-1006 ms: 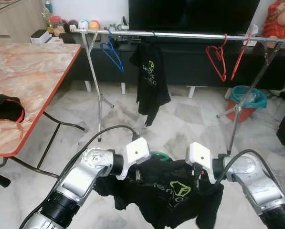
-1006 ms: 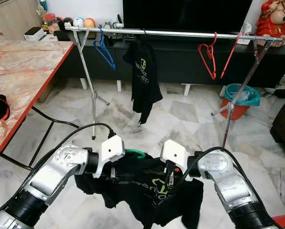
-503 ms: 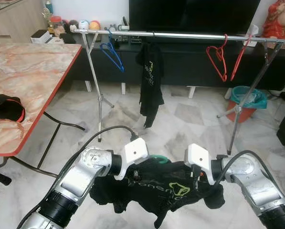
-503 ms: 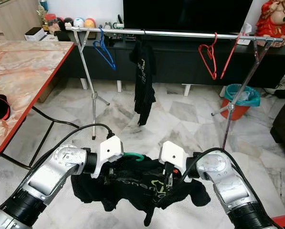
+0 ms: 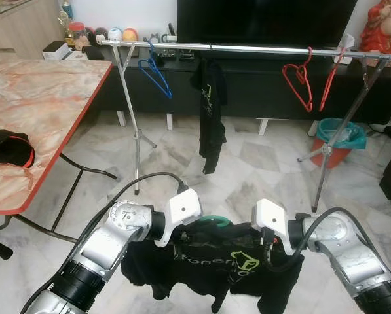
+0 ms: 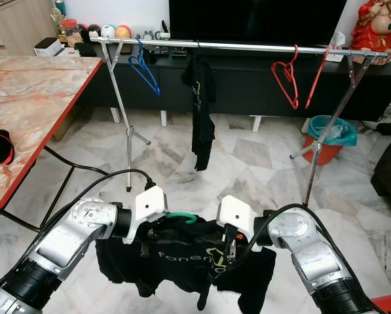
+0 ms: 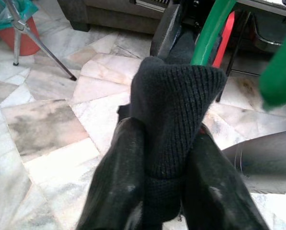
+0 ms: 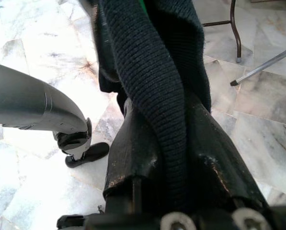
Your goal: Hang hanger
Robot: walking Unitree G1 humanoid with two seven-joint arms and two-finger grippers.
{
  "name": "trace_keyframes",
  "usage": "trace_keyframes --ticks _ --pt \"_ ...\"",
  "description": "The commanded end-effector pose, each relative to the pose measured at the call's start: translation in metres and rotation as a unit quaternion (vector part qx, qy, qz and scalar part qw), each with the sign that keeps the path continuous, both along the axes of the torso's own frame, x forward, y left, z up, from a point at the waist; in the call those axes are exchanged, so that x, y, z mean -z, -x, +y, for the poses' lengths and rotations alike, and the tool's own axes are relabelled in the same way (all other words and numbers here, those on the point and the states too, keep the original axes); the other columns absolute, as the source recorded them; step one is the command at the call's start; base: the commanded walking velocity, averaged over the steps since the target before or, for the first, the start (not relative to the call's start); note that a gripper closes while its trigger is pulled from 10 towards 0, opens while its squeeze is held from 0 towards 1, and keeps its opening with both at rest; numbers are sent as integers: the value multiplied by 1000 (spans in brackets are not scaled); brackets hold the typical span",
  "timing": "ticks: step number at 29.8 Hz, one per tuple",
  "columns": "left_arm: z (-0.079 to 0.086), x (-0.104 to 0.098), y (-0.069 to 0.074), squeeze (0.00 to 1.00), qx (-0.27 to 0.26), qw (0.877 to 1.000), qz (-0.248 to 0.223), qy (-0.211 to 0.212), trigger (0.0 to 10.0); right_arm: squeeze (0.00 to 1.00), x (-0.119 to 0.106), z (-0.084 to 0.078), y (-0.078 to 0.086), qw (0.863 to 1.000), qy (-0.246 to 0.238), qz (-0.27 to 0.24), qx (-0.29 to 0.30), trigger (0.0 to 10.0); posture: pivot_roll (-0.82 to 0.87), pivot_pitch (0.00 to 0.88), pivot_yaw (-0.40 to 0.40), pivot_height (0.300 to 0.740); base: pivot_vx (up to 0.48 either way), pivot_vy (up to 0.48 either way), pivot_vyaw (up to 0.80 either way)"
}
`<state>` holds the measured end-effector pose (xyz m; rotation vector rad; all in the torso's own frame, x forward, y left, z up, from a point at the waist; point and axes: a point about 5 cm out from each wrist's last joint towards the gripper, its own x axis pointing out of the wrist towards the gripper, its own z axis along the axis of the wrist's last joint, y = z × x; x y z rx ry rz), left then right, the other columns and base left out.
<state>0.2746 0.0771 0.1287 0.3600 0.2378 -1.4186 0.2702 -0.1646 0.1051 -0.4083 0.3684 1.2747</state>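
Black fabric is bunched between both sets of fingers: one black T-shirt (image 5: 224, 265) on one green hanger (image 5: 211, 221) is held up low in front of the robot, over the marble floor (image 5: 260, 163). The left gripper (image 7: 157, 191) is seen pinched tight on a fold at one shoulder, and the right gripper (image 8: 174, 158) is clamped the same way on the other shoulder, so the shirt hangs down between them with its green logo facing the robot.

On the single silver rail (image 5: 260, 49) four hangers can be counted: one blue hanger (image 5: 157, 73), two red hangers (image 5: 300, 82), and one carrying a second black shirt (image 5: 209, 108). One red-edged marble counter (image 5: 31, 118) is seen on the left with dark clothing (image 5: 8, 147) on it.

Compared with a second ago, the held shirt is pulled wider and smoother, and the hanging shirt has turned edge-on.
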Motion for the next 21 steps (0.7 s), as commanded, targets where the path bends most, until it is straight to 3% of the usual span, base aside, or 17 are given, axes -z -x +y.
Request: trace_keyframes --ticks 1,20,21 --pt "-9 -1 5 0 37 999 3 -1 0 0 -11 -1 -5 999 -11 -27 16 10000 4 0 -22 740 0 0 0" --pt "-12 -3 6 0 44 999 -2 4 0 24 -15 5 -11 999 -26 -37 22 10000 6 0 -22 740 0 0 0" --pt "-12 -3 6 0 45 999 -2 4 0 1000 -15 5 -10 999 -33 -32 22 10000 9 0 -22 740 0 0 0"
